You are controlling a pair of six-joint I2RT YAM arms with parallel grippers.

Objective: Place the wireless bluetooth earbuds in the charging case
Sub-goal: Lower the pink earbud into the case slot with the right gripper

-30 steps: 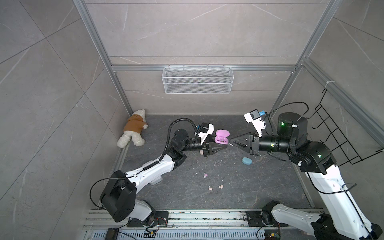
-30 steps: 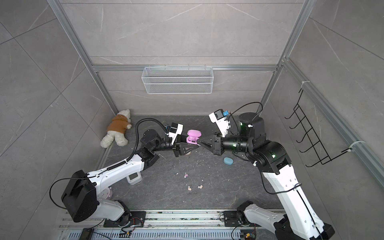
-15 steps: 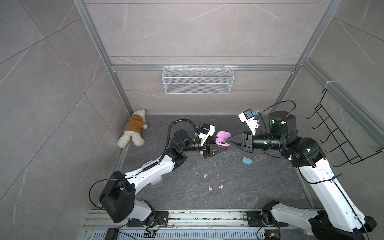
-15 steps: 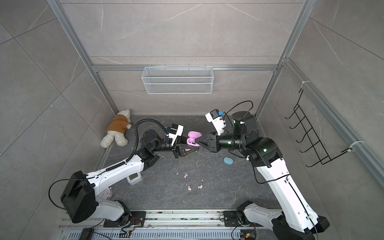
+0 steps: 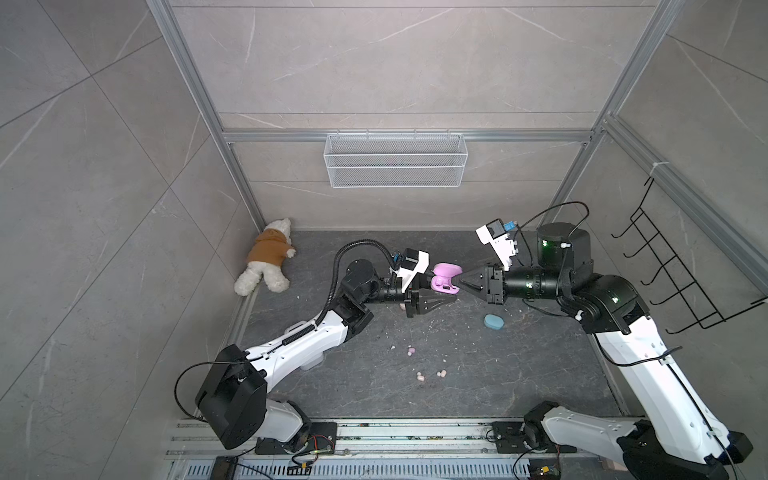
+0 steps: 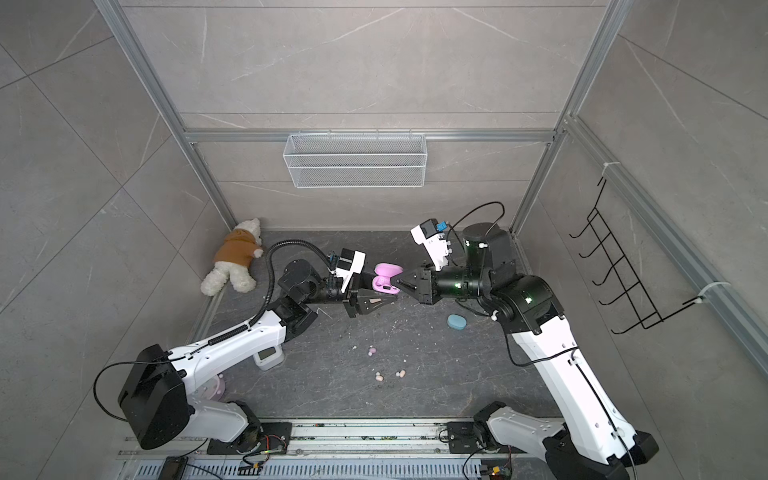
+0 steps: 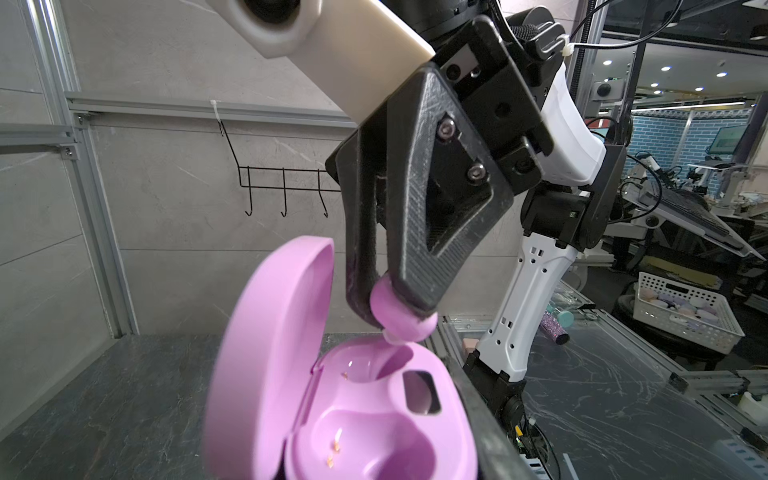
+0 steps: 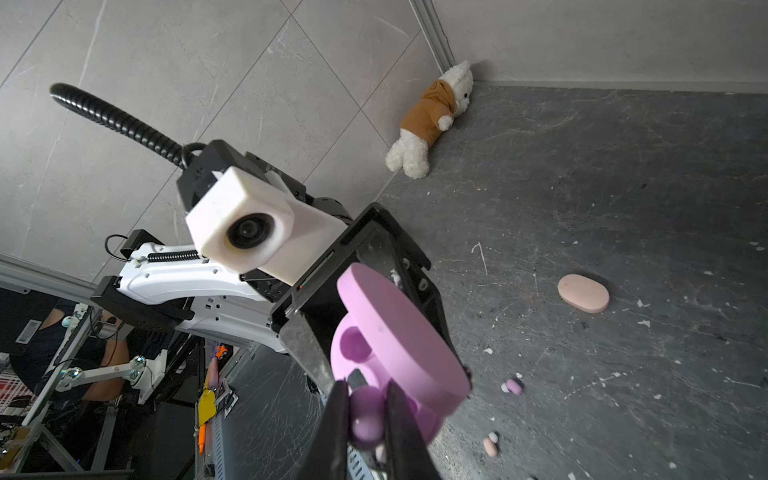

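Ok so from where I stood: the right gripper was clamped on one lilac earbud, pinched at the very end of its fingers. The left gripper was closed on the base of the lilac charging case, holding it up off the counter w/ the lid flipped open. The bud's pale tip hung just above the far socket, not seated afaict. Both sockets looked empty.

How I'd do this bit, imo: go slow & straight down into the socket, tip first, w/ the bud twisted so its bean shape matches the recess. The lid stood v close beside the right fingers, so I'd watch for knocking it. The left side should just hold dead steady, since that smooth plastic prob slips if it's shoved sideways. Don't let go till the bud sits flush, or it'll likely pop out and drop.

Pose: both arms reached in toward the middle, wrists roughly level, grippers nose to nose. The right forearm sloped steeply up to the wrist w/ the elbow lower down. The left arm ran up from its base, bent at the elbow.

Other stuff: a loose lilac earbud and two peach earbuds lay on the counter nearer the rails. A closed blue charging case sat below the right wrist. Couldn't spot any blue buds.
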